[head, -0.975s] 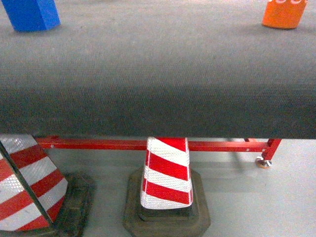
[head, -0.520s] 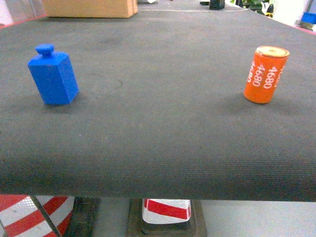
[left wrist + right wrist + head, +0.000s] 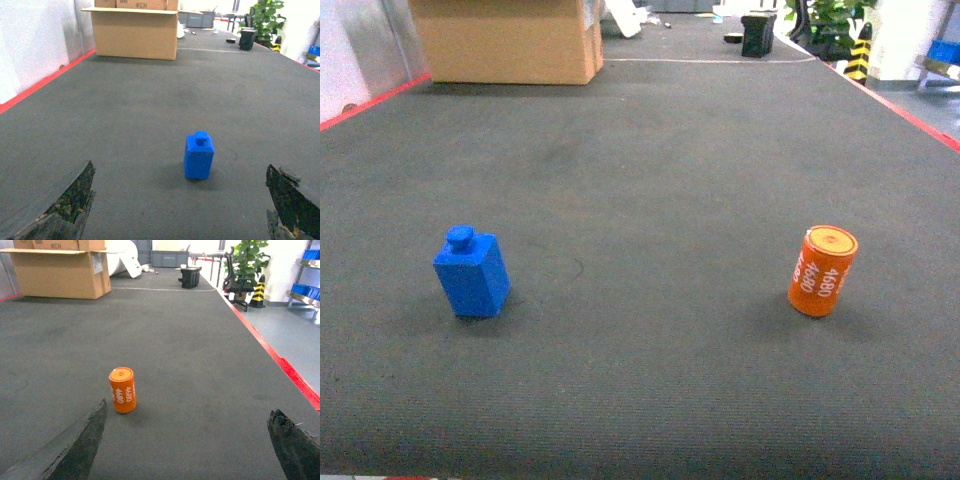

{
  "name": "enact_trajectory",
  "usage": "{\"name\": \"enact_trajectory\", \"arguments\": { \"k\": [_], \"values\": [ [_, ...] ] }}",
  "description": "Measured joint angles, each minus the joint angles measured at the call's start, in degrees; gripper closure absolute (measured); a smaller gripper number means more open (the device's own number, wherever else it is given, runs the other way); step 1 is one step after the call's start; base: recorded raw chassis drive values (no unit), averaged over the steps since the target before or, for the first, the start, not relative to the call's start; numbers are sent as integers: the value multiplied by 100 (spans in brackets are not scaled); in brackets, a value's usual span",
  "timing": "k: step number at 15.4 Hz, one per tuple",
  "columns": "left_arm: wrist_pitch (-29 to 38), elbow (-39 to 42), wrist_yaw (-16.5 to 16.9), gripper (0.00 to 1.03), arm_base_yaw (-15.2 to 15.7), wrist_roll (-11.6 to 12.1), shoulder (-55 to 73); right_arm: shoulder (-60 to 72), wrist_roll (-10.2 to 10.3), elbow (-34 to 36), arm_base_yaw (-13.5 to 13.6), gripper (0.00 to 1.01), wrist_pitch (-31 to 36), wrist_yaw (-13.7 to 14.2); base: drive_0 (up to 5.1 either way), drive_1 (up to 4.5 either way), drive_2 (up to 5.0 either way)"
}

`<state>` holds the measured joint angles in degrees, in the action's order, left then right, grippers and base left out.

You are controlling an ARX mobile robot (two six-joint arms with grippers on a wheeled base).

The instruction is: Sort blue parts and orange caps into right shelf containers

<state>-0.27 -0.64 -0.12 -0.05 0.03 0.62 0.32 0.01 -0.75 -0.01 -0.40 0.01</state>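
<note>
One blue part point(image 3: 472, 273) is seen upright on the dark mat point(image 3: 650, 180), toward the left side, knob up, well back from the near edge. One orange cap point(image 3: 822, 270) stands on end toward the right side, tilted slightly, pale "4680" lettering visible on its side. The two are well apart, roughly level with each other across the mat. No blue bins can be made out on the mat; only a bit of blue shelving point(image 3: 305, 290) is glimpsed off the right edge in the right wrist view, too small to identify.

Left gripper point(image 3: 182, 210): fingers point(image 3: 65, 205) are spread wide, nothing between them. The blue part is framed ahead of the gap, slightly right of centre, clear of both fingers.

Right gripper point(image 3: 185, 447): fingers point(image 3: 75, 445) are likewise spread wide and hold nothing. The cap sits ahead, nearer the left finger, not touching it.

Neither gripper is seen in the head view.

Far-left corner of the mat is occupied by a cardboard box point(image 3: 508, 38). A small black object point(image 3: 758, 33) is seen near the far edge, right of centre. The left and right edges are trimmed with a red strip point(image 3: 280, 362). Beyond the far-right corner a potted plant point(image 3: 245, 265) and a yellow-black cone point(image 3: 258, 290) are seen on the floor.
</note>
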Motion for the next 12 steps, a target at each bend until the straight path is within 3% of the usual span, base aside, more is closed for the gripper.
{"name": "enact_trajectory", "arguments": {
  "k": [12],
  "values": [
    [2,0,9,5,0,-2,0,0,0,0,0,3,15,-2,0,0,0]
  ]
}}
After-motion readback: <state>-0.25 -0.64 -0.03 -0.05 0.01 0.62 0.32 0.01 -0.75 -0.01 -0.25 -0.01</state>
